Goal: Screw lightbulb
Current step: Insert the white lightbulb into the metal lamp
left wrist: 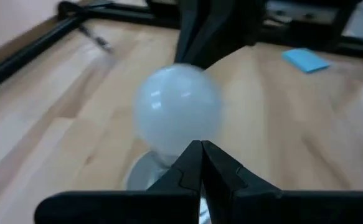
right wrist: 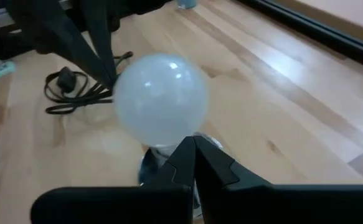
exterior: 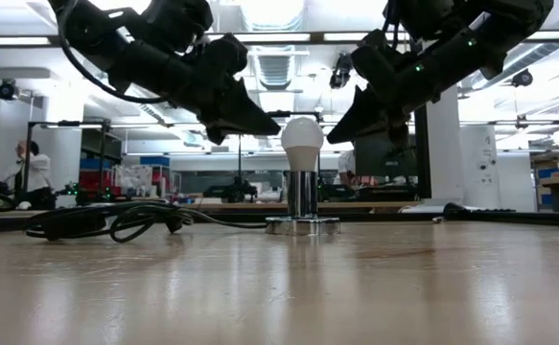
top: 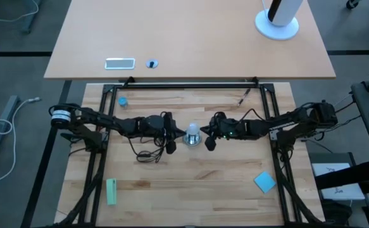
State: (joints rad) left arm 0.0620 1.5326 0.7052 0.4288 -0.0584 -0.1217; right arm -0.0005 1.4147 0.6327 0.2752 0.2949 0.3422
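The whitish lightbulb [exterior: 302,142] stands upright with its base in the shiny silver socket [exterior: 302,196], which rests on its round foot at the middle of the table [top: 192,135]. My left gripper [exterior: 277,132] is shut and slants down at the bulb's head from the table's left. My right gripper [exterior: 331,140] is also shut and slants down at it from the right. In each wrist view the shut fingertips [left wrist: 201,149] [right wrist: 192,144] overlap the lower part of the bulb's head [left wrist: 178,106] [right wrist: 159,93]. My left gripper's shut tips stand right at the left side of the bulb's head [exterior: 284,144], coming slanting down from the table's left; I cannot tell whether they touch it. My right gripper's shut tips stand right at the right side of the head [exterior: 321,146], slanting down from the right; touch cannot be told either.
The socket's black cord [top: 147,155] lies coiled on the table left of the socket. A blue note [top: 265,182] lies near right, a green strip [top: 111,191] near left, and a small blue cap [top: 122,101] far left. Black frame rails [top: 190,85] border the wooden top.
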